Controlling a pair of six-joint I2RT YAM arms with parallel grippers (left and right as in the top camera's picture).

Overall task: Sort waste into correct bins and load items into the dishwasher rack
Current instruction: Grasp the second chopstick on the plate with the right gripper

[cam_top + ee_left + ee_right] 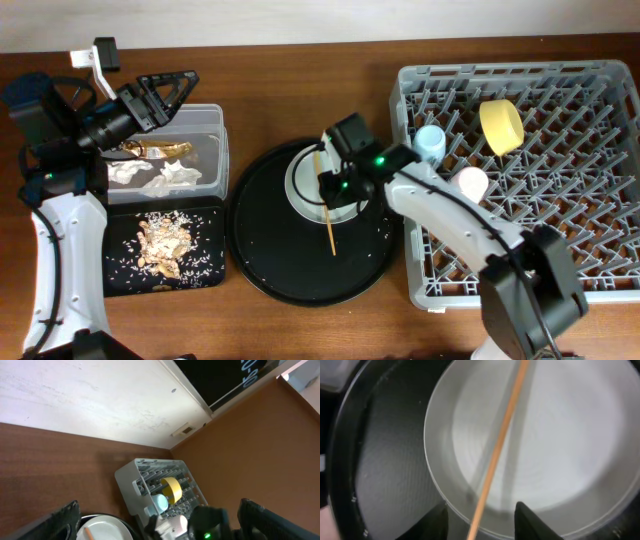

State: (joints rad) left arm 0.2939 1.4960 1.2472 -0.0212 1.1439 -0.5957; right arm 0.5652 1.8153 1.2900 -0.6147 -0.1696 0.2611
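My right gripper (338, 190) (482, 522) is open and low over the grey-white plate (303, 183) (555, 435) in the round black tray. Its fingers straddle a wooden chopstick (327, 215) (502, 440) that lies across the plate; I see only one stick. My left gripper (168, 92) (160, 515) is open and empty, raised above the clear tub (212, 118). The tub holds the gold wrapper (155, 148) and tissue wads (168, 178). The small black tray (205, 215) holds food scraps (163, 245) and rice grains. The yellow bowl (500, 125), blue cup (430, 143) and pink cup (470, 183) sit in the rack (560, 230).
The large round black tray (270, 260) lies between the bins and the rack. In the left wrist view the rack (131, 476) shows with the yellow bowl (171, 489) and blue cup (161, 502), and the right arm (210, 522) in front. The table's far edge meets a pale wall.
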